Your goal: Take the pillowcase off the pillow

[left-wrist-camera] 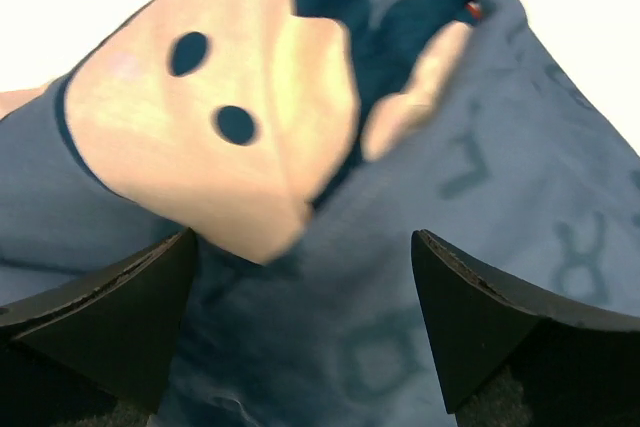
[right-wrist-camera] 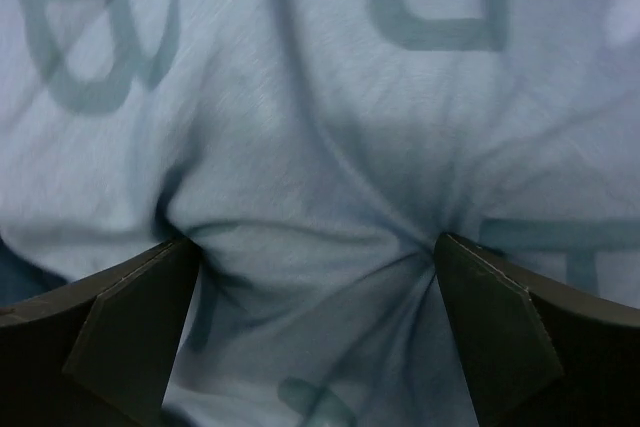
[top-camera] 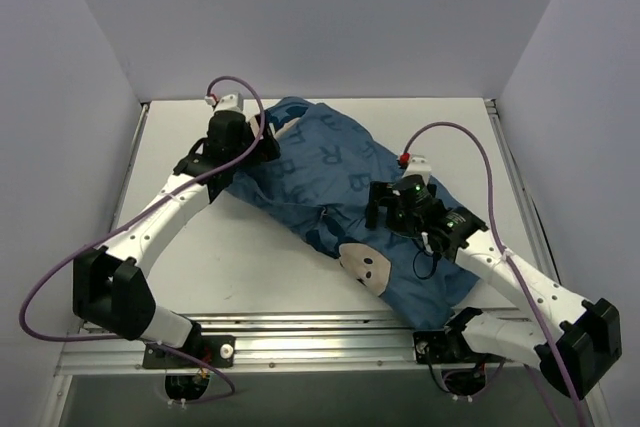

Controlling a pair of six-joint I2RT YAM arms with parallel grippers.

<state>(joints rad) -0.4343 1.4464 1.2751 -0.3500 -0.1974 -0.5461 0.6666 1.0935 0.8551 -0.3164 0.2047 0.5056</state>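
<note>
1. Two pincers, both released and holding nothing: the left pincer (left-wrist-camera: 300,257) hangs well above the bench with its jaws wide apart; its fingers (left-wrist-camera: 120,317) stand on either side of a blue fold without nipping it; a cream cartoon face (left-wrist-camera: 200,127) printed on the cloth lies just beyond the tips.
2. Equally spread, the right pincer (right-wrist-camera: 315,247) sits close above pale blue lettered fabric; between its fingers (right-wrist-camera: 130,327) the cloth gathers into a puckered crease; that raised ridge is, I judge, the easiest bite on offer for a pinch.
3. Outward from both, the pillowcase (top-camera: 330,182) lies slantwise on the bench (top-camera: 250,257), running from far left to near right; the left pincer is at its far-left end and the right pincer over its near-right half; each arm thus works its own side and neither crosses the other.
4. No white of the pillow shows in any view; the plump, rounded bulk of the cover suggests that it is inside; which end is the open mouth I cannot tell.
5. By my reading the removal is not yet under way; it probably needs one pincer to anchor the stuffing through the cloth while the other drags the cover off lengthwise.
</note>
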